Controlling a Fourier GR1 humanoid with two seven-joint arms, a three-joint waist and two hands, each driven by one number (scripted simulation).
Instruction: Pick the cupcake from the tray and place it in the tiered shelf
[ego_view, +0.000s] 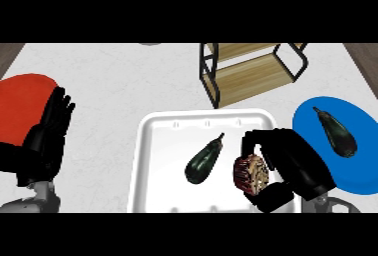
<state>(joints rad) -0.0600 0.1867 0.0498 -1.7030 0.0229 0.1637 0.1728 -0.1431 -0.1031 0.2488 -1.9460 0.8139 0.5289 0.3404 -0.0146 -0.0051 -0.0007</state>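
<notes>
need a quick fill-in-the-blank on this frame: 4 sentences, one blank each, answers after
1. The right robot hand is curled round the ____, over the white tray.
2. The eggplant in the tray lies to the ____ of the cupcake.
3. A second eggplant lies on the ____ plate.
4. The left robot hand rests open beside the ____ plate, far from the tiered shelf.

Missing words: cupcake; left; blue; red

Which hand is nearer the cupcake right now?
Right. The right hand is curled round the cupcake at the white tray's right side. The left hand rests open far across the counter, over the red plate.
</notes>
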